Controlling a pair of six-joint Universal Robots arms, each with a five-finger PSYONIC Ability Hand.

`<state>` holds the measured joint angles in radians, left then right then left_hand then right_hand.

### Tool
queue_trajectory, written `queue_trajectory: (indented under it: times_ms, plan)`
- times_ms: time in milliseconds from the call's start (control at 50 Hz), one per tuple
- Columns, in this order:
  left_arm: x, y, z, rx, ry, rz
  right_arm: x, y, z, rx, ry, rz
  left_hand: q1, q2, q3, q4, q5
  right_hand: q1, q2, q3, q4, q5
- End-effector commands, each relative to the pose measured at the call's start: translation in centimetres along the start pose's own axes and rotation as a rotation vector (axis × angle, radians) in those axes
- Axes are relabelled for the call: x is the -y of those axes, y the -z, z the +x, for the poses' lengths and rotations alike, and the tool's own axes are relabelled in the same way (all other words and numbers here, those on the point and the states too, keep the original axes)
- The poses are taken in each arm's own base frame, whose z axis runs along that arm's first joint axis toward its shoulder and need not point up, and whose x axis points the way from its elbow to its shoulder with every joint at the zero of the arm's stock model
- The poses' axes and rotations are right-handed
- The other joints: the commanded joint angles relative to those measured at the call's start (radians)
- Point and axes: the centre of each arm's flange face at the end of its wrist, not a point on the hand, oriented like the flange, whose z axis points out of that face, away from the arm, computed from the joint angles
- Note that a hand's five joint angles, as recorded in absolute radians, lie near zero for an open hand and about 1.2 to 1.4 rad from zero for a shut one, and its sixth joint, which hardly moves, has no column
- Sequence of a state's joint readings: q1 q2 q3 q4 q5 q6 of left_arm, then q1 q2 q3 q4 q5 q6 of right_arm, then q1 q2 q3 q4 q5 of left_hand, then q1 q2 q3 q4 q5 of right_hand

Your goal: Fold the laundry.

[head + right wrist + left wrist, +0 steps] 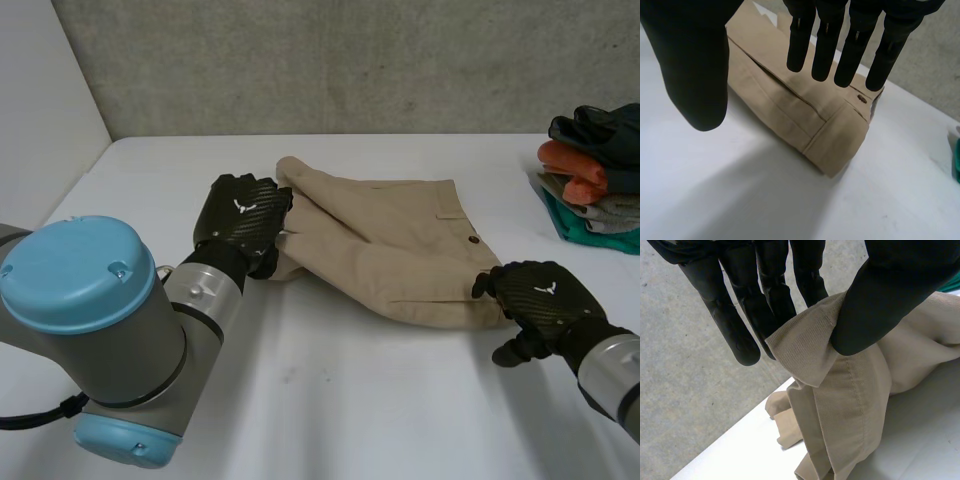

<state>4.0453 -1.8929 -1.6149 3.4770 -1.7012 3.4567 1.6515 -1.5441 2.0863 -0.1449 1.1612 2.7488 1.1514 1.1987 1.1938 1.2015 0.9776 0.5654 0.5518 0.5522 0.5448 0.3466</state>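
Note:
Tan shorts (pixel 400 245) lie folded in the middle of the white table (pixel 330 400). My left hand (pixel 240 222) is at their left end, shut on a hem: in the left wrist view the thumb (pixel 890 300) pinches the tan cloth (pixel 815 347) against the fingers (pixel 765 295) and lifts it off the table. My right hand (pixel 540 300) hovers just off the shorts' near right corner. Its fingers (pixel 840 40) are straight and apart from the thumb (pixel 695 65), with the shorts' waistband end (pixel 825 125) below them and nothing held.
A stack of folded clothes (pixel 595 175) in orange, teal, grey and dark colours sits at the table's far right edge. A grey wall runs behind the table. My left arm's blue cap (pixel 80 275) stands at the near left.

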Motion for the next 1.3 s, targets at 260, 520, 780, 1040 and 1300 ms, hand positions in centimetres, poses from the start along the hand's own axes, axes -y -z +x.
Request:
queue_trajectory:
  times_ms: [260,520,780,1040,1300]
  plan:
    - [0.9,-1.0,-0.5,0.017,0.004,0.022,-3.0,-7.4,1.3,-0.117,0.076,0.082,0.245,0.198,0.202,0.195,0.244,0.109,0.123,0.122,0.13,0.154]
    - [0.1,-1.0,-0.5,0.013,0.001,-0.007,-3.8,-10.5,0.6,-0.106,0.137,0.107,0.245,0.198,0.202,0.195,0.244,0.506,0.519,0.519,0.526,0.55]
    - [-1.3,0.8,-0.3,-0.034,0.0,-0.157,-2.2,-10.3,2.1,-0.205,0.186,0.101,0.245,0.198,0.202,0.195,0.244,0.831,0.844,0.844,0.851,0.875]
    - [-1.4,7.7,0.0,-0.165,-0.059,-0.438,3.4,-0.6,0.8,0.031,0.382,-0.244,0.245,0.198,0.202,0.195,0.244,0.831,0.844,0.844,0.851,0.875]
    - [-2.3,15.9,2.9,-0.391,-0.247,-0.551,2.2,4.7,0.0,0.189,0.522,-0.453,0.245,0.198,0.202,0.195,0.244,0.831,0.844,0.844,0.851,0.875]
